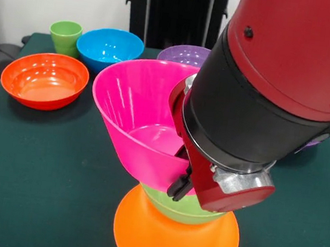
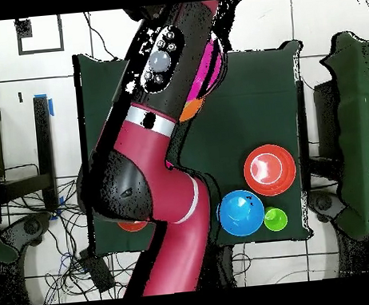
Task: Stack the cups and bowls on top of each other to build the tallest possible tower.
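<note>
Gripper in the front view has its dark fingers clamped over the right rim of a pink bowl, which tilts above a green bowl sitting on an upturned orange bowl at the near edge; far left stand a red-orange bowl, a blue bowl and a light-green cup, with a purple bowl behind. From overhead the arm hides the stack, leaving slivers of pink and orange, while red-orange, blue and cup cluster to the right.
</note>
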Action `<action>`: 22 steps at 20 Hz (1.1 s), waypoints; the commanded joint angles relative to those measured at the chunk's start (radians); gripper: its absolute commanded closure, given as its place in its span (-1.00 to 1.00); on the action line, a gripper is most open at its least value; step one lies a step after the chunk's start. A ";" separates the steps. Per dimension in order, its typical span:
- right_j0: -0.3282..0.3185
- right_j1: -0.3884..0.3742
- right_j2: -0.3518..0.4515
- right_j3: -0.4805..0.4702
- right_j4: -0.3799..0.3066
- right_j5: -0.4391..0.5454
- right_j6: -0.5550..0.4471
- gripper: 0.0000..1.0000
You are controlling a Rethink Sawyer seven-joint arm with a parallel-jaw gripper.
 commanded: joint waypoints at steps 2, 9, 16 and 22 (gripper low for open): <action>0.008 -0.047 -0.140 -0.038 0.039 0.104 0.129 1.00; 0.008 -0.049 -0.174 -0.036 0.073 0.145 0.134 1.00; 0.006 -0.045 -0.170 -0.038 0.092 0.160 0.132 1.00; 0.007 -0.034 -0.139 -0.039 0.089 0.159 0.138 1.00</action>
